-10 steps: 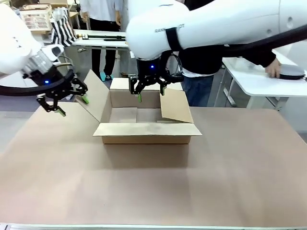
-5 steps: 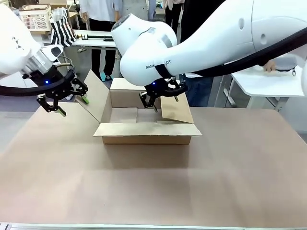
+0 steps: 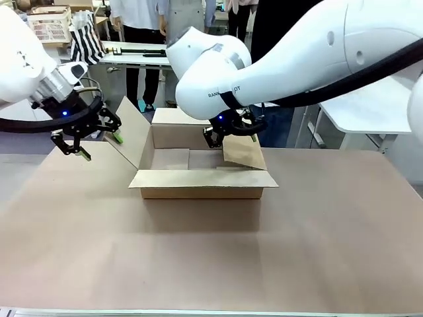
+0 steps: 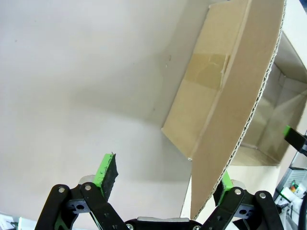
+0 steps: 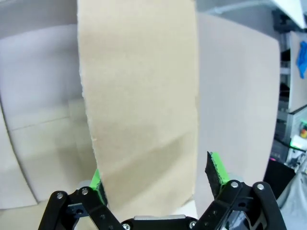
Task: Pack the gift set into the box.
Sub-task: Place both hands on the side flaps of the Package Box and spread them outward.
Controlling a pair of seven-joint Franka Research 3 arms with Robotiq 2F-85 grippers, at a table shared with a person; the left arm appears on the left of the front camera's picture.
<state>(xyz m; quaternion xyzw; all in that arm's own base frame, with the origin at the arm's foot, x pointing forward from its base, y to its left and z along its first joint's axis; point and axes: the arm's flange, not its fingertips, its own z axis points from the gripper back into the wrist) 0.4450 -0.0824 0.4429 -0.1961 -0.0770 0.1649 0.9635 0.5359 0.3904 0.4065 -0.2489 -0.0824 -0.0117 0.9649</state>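
Observation:
The box (image 3: pixel 200 183) stands open in the middle of the brown table, three flaps spread and the right one leaning inward. My left gripper (image 3: pixel 102 146) hovers open beside the raised left flap (image 3: pixel 130 129). In the left wrist view that flap (image 4: pixel 230 100) runs edge-on between my fingers, close to the right fingertip (image 4: pixel 225 181), and my gripper (image 4: pixel 165 176) is not closed on it. My right gripper (image 3: pixel 231 137) is open over the right flap (image 3: pixel 242 149). In the right wrist view my gripper (image 5: pixel 156 176) straddles this flap (image 5: pixel 139 96). The gift set is out of view.
A person in dark clothes (image 3: pixel 271 20) stands behind the box at the far side. A white side table (image 3: pixel 370 109) sits at the right. More people and a table with a basket (image 3: pixel 49 23) are farther back. The near table surface (image 3: pixel 211 251) is bare.
My right arm has swung from above the box's back middle over to the right flap and lowered onto it. The left gripper has stayed put.

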